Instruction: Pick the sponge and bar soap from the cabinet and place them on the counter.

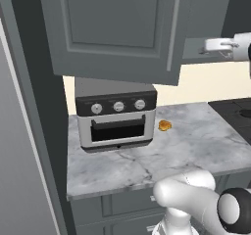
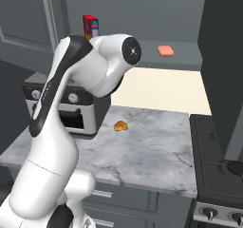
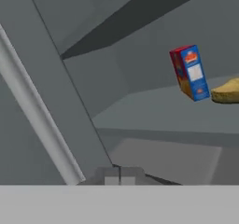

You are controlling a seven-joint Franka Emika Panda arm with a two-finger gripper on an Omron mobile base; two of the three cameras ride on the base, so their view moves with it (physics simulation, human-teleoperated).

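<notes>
sponge (image 3: 228, 91) cut off by the hand view's right edge, red box (image 2: 90, 27) partly behind the arm — lower half hidden

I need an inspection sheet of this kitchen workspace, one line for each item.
Surface: marble counter, bare near the front.
Job's things: bar soap on the cabinet shelf; sponge on the shelf beside the box.
Clutter: red and blue box upright on the shelf; orange lump on the counter beside the toaster oven.
Gripper: gripper shut, holding nothing.
Cables: nothing seen.
Surroundings: open cabinet door, stove.
</notes>
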